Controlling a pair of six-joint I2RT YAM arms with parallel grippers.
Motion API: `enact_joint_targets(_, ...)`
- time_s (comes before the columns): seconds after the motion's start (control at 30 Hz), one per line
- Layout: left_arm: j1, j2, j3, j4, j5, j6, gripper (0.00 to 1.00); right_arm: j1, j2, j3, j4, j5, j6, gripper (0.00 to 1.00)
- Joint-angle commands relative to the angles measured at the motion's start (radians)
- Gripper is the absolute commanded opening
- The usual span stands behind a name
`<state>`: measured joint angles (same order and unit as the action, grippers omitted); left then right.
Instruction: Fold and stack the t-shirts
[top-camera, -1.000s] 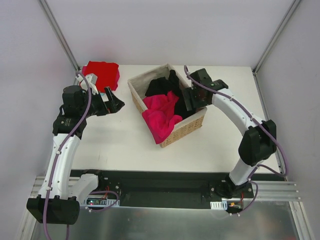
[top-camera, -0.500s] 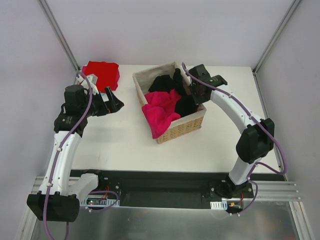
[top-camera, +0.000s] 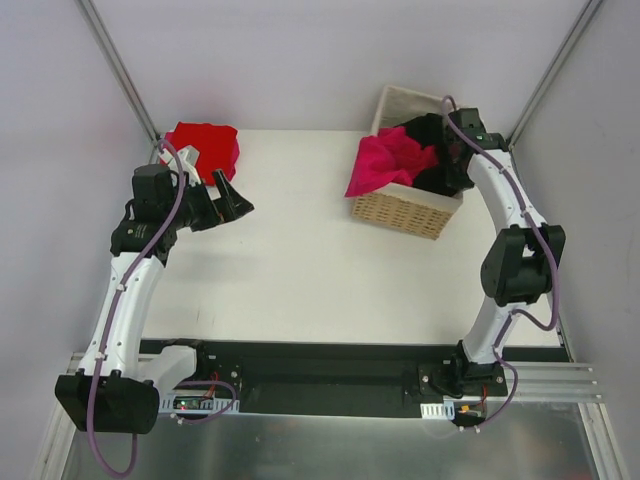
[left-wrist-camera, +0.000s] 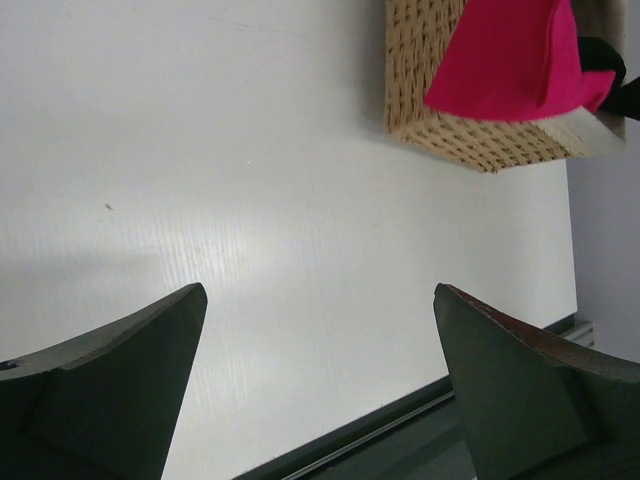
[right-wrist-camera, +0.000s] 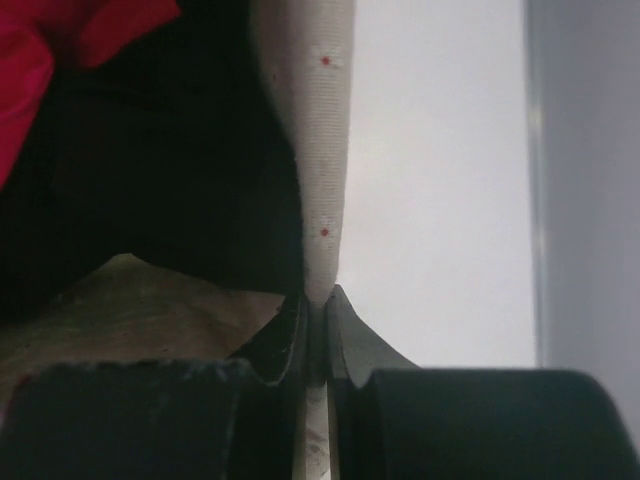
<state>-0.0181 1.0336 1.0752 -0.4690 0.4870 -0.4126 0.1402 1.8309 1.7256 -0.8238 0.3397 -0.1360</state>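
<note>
A wicker basket (top-camera: 405, 208) sits at the far right of the white counter (top-camera: 300, 260), its woven wall facing the near edge. Its cloth lining (right-wrist-camera: 315, 150), off-white with small red dots, stands upright right at the tips of the right hand (right-wrist-camera: 316, 310), pressed between them. The basket lies well ahead of the left hand (left-wrist-camera: 318, 300) and off to one side, with bare counter between. Slanted metal posts (top-camera: 120, 70) rise at the far corners.

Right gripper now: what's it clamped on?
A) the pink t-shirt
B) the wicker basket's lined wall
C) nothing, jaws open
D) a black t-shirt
B: in the right wrist view, the right gripper is shut with the basket wall's white, red-dotted lining pinched between its fingertips; no shirt cloth is in the grip.
</note>
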Motion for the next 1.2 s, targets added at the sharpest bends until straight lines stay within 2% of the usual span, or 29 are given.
enact_joint_targets(0.0, 0.003, -0.050, 0.022, 0.000, 0.067, -0.057, 0.97, -0.096, 0.117, 0.048, -0.063, 0.232, -0.161, 0.01)
enact_joint_targets(0.13, 0.004, -0.073, 0.020, -0.002, 0.088, -0.068, 0.97, -0.172, 0.163, 0.094, -0.058, 0.229, -0.246, 0.01)
enact_joint_targets(0.33, 0.003, -0.069, 0.028, -0.011, 0.104, -0.091, 0.97, -0.231, 0.192, 0.074, -0.015, 0.482, -0.390, 0.01)
enact_joint_targets(0.53, 0.003, -0.034, 0.018, -0.011, 0.153, -0.124, 0.96, -0.290, 0.162, 0.014, 0.162, 0.688, -0.543, 0.01)
enact_joint_targets(0.73, 0.003, 0.029, 0.057, -0.011, 0.183, -0.126, 0.95, -0.346, 0.137, 0.026, 0.215, 0.686, -0.554, 0.01)
enact_joint_targets(0.9, -0.003, 0.063, 0.071, -0.011, 0.206, -0.134, 0.94, -0.347, 0.131, 0.031, 0.314, 0.702, -0.643, 0.01)
enact_joint_targets(1.0, -0.008, 0.062, 0.069, -0.011, 0.213, -0.130, 0.94, -0.346, 0.126, 0.032, 0.403, 0.754, -0.703, 0.02)
enact_joint_targets(1.17, -0.008, 0.056, 0.062, -0.011, 0.225, -0.126, 0.94, -0.344, 0.123, 0.045, 0.623, 0.849, -0.781, 0.09)
